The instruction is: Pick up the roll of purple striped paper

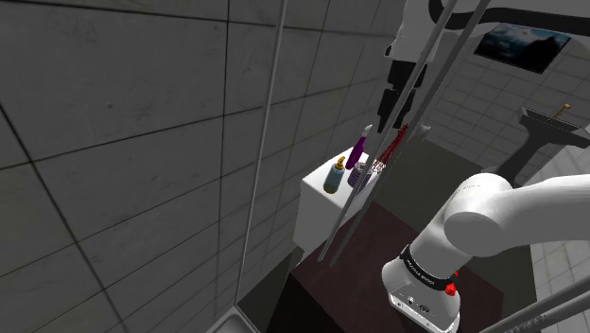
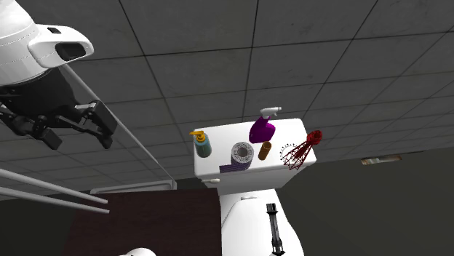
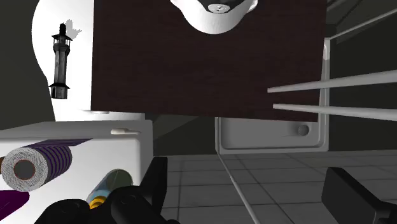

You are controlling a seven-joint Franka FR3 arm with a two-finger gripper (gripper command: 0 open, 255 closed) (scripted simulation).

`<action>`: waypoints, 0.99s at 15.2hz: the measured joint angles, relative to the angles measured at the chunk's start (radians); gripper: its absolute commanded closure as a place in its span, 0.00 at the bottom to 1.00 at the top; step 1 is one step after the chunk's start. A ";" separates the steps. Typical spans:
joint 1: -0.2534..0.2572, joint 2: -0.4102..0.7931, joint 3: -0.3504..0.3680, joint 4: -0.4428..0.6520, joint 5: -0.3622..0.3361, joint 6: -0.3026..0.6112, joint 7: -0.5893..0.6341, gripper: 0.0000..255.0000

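Jaws wide apart, empty; wrist view: striped roll beside bottle.

Large grey tiled wall at nine o'clock of shoulder view; dark framed rectangular picture at two (on paler tiles).

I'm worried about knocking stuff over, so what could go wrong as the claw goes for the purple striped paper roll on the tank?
The roll sits close between the pump bottle and brown bottle; the open claw may topple them. It lies near the front edge of the tank and could be pushed off.
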 measured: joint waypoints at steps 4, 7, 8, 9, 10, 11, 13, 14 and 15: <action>-0.021 0.002 -0.027 -0.049 -0.027 0.063 -0.016 0.00; -0.050 0.028 -0.066 -0.107 -0.065 0.164 -0.038 0.00; -0.060 0.032 -0.078 -0.125 -0.077 0.192 -0.044 0.00; -0.070 0.045 -0.092 -0.145 -0.089 0.230 -0.050 0.00; -0.079 0.059 -0.104 -0.159 -0.099 0.266 -0.055 0.00; -0.089 0.076 -0.118 -0.176 -0.111 0.306 -0.061 0.00; -0.105 0.112 -0.142 -0.188 -0.129 0.369 -0.069 0.00; -0.117 0.127 -0.158 -0.208 -0.141 0.409 -0.076 0.00; -0.129 0.146 -0.177 -0.212 -0.155 0.441 -0.089 0.00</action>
